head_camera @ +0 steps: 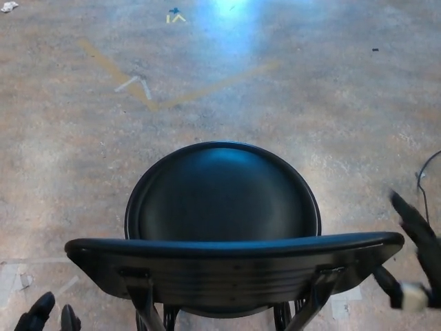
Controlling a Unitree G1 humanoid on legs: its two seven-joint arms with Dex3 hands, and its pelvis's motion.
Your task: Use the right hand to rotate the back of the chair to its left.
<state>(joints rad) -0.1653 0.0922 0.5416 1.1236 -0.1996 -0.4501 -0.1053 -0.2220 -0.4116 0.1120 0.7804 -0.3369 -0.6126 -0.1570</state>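
Note:
A black chair stands right below me, its round seat (222, 193) facing away and its curved backrest (234, 265) running across the bottom of the head view. My right hand (417, 258) has come up at the right edge, just beside the backrest's right end, fingers (410, 219) spread apart and holding nothing. Whether it touches the backrest is unclear. My left hand (45, 314) shows only as dark fingertips in the bottom left corner, below the backrest's left end and apart from it.
The chair stands on a bare concrete floor with yellow tape lines (117, 72) and small tape marks (176, 17) farther out. A black cable (422, 183) lies on the floor at the right edge. A bright light glare sits at the top.

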